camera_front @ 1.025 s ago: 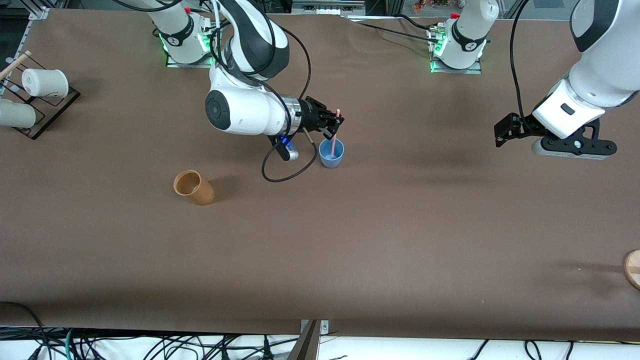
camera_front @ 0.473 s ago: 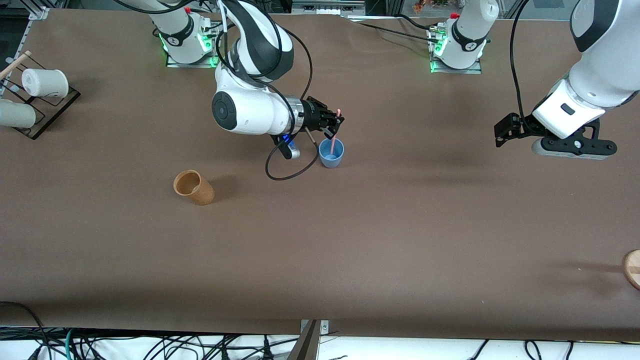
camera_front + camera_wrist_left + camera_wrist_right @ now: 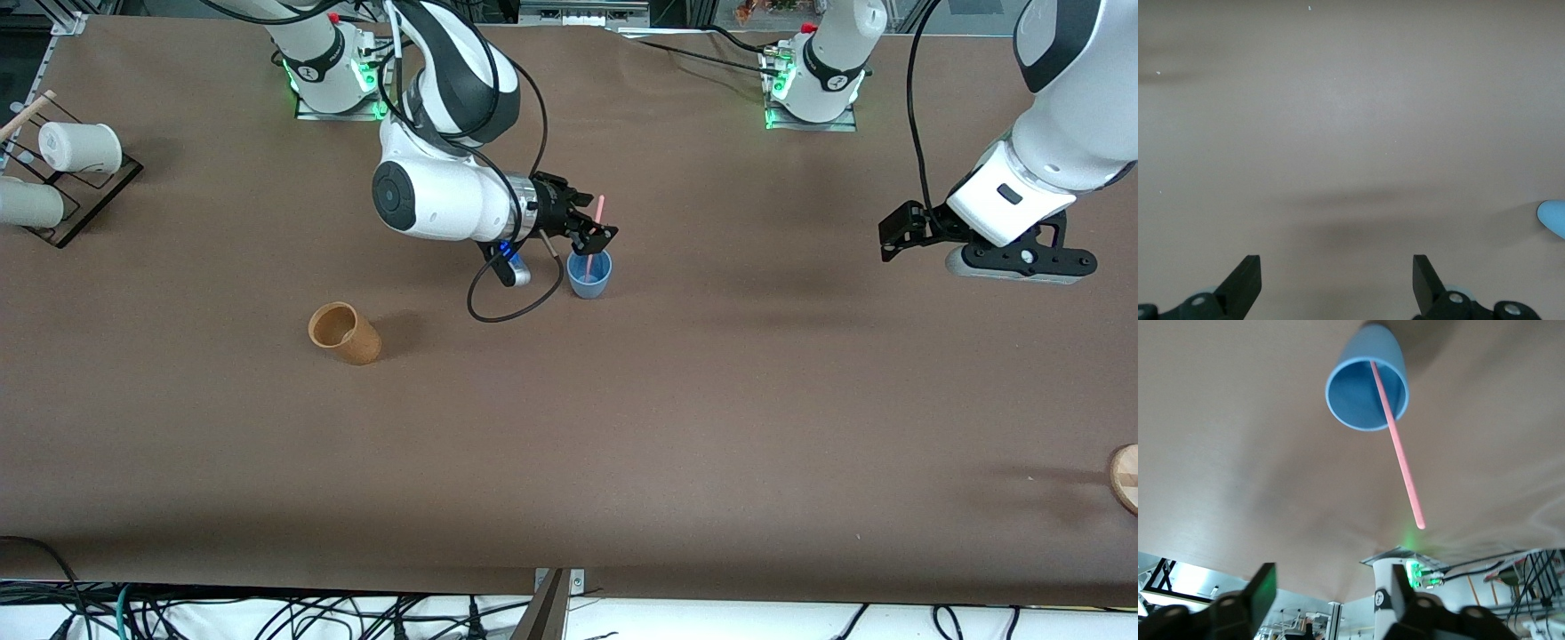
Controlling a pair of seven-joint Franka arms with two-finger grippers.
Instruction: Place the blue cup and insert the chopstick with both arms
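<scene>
Tan cup (image 3: 344, 332), tapered and wood-toned, stood upright on the brown matte tabletop (image 3: 676, 427) toward the right arm's end. The right end effector (image 3: 594, 233) hung just above the blue cup (image 3: 589, 273), its fingers spread apart and gripping nothing. The blue cup, a small matte handleless taper, stood upright near mid-tabletop; it was probably light and easily tipped, so any hold would best close across its walls below the rim. The chopstick (image 3: 594, 233), a thin, stiff, smooth pink rod, stood in the cup, its lower end at the cup's floor and its shaft leaning on the rim; in the right wrist view the chopstick (image 3: 1397, 444) ran free of both fingers. It would likely slip in a loose pinch, so mid-shaft seemed the soundest grip. The left end effector (image 3: 898, 233) waited over bare tabletop at the left arm's end, fingers wide apart and empty
</scene>
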